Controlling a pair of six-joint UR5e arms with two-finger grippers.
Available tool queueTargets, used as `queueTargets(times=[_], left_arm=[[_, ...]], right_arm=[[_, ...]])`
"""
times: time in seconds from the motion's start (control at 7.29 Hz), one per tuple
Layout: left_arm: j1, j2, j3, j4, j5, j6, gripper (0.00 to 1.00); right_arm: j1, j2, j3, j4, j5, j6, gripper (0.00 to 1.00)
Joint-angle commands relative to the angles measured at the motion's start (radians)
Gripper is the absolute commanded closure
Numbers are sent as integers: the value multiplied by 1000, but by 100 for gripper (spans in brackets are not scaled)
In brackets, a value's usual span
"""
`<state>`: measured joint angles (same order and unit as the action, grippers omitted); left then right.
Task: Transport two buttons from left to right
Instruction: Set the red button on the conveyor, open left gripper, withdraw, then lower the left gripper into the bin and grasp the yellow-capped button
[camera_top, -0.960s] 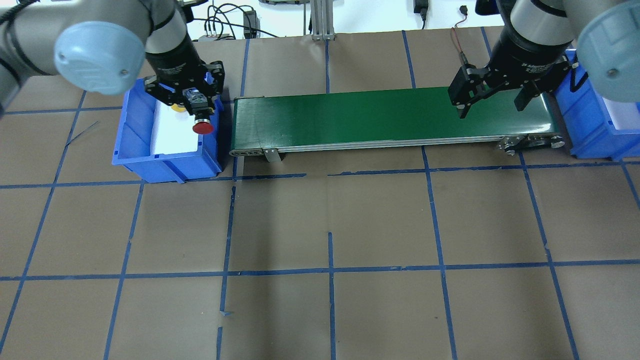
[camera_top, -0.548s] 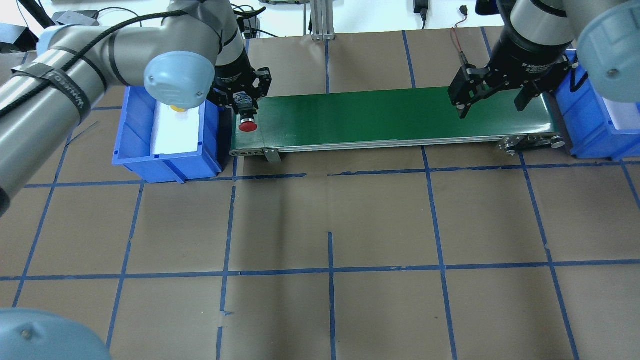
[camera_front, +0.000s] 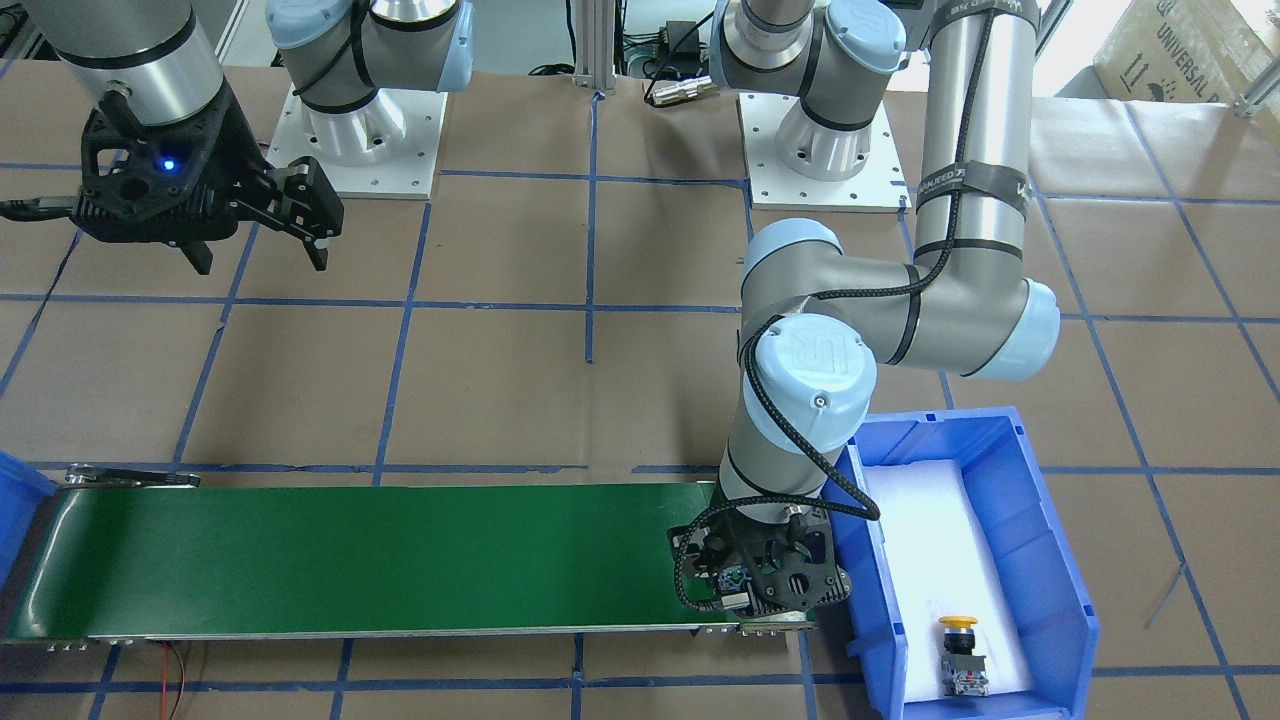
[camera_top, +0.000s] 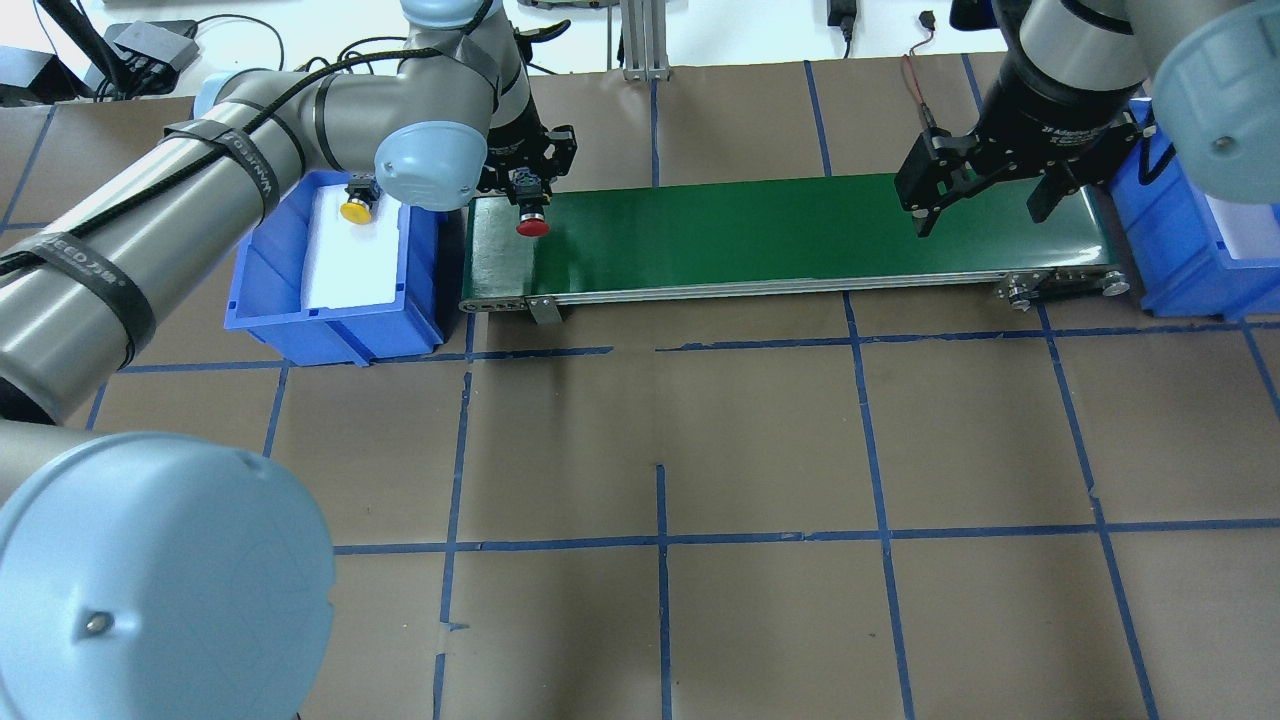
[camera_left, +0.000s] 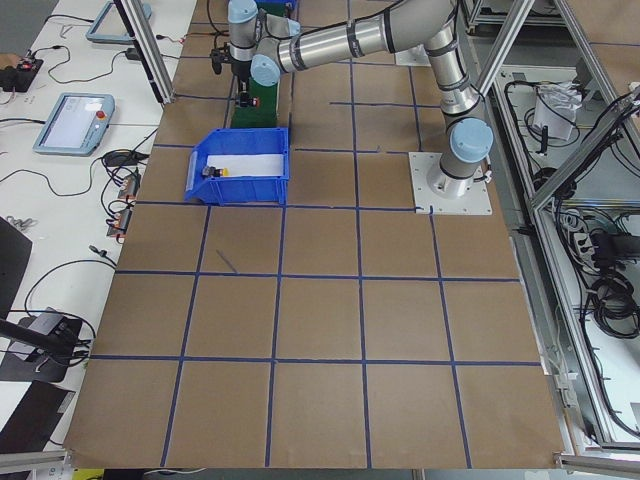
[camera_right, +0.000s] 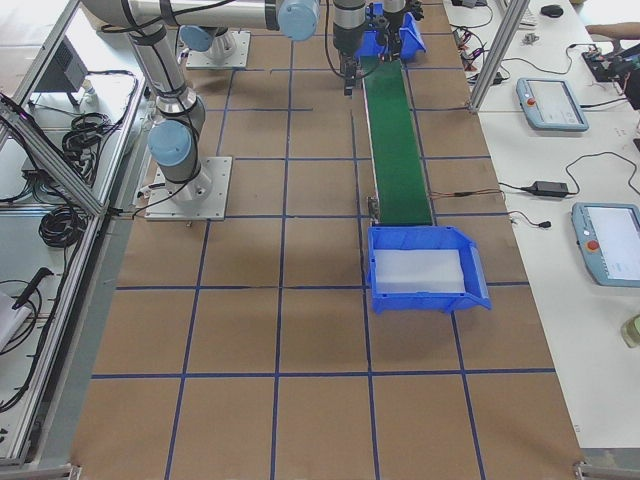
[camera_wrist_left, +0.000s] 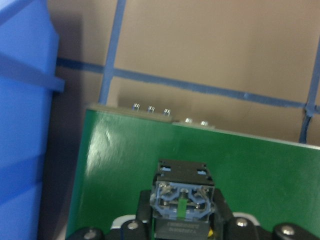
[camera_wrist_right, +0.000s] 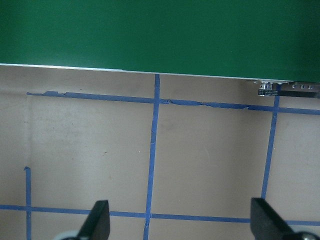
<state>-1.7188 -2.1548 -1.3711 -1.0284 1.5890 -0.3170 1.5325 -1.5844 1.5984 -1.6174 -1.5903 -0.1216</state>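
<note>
My left gripper (camera_top: 529, 197) is shut on the red button (camera_top: 532, 227), cap sideways, over the left end of the green conveyor belt (camera_top: 800, 230). The left wrist view shows the button's grey contact block (camera_wrist_left: 182, 197) between the fingers, with the belt below. From the front, the gripper (camera_front: 748, 592) covers most of the button. The yellow button (camera_top: 356, 208) lies on white foam in the left blue bin (camera_top: 330, 335); it also shows in the front view (camera_front: 960, 648). My right gripper (camera_top: 983, 218) is open and empty above the table beside the belt, near its right end; its open fingers show in the right wrist view (camera_wrist_right: 182, 222).
A second blue bin (camera_top: 1180, 250) with white foam stands just past the belt's right end. The belt's roller and brackets (camera_top: 1065, 285) stick out at the front right. Brown paper with blue tape lines covers the table (camera_top: 660, 450).
My left arm has carried the red button to the right, from above the left blue bin to above the belt's left end. The right gripper has not moved.
</note>
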Motion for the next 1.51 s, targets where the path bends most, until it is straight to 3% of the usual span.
queueTargets(times=[0.0, 0.14, 0.55, 0.82, 0.96, 1.23, 1.37], left_arm=[[-4, -23, 15, 2, -6, 15, 12], [-5, -16, 9, 1, -4, 15, 0], [20, 47, 17, -98, 8, 140, 0], [140, 160, 9, -249, 9, 238, 0], [215, 202, 9, -319, 11, 388, 0], [380, 196, 7, -335, 3, 611, 0], [398, 158, 10, -319, 5, 656, 0]], right_arm=[[0, 0, 0, -1, -2, -3, 0], [0, 1, 0, 1, -4, -3, 0], [0, 1, 0, 1, -4, -3, 0], [0, -11, 35, -1, -2, -4, 0], [0, -9, 47, -19, -2, -7, 0], [0, -6, 40, -25, -4, -6, 0], [0, 0, 26, -25, -7, -7, 0]])
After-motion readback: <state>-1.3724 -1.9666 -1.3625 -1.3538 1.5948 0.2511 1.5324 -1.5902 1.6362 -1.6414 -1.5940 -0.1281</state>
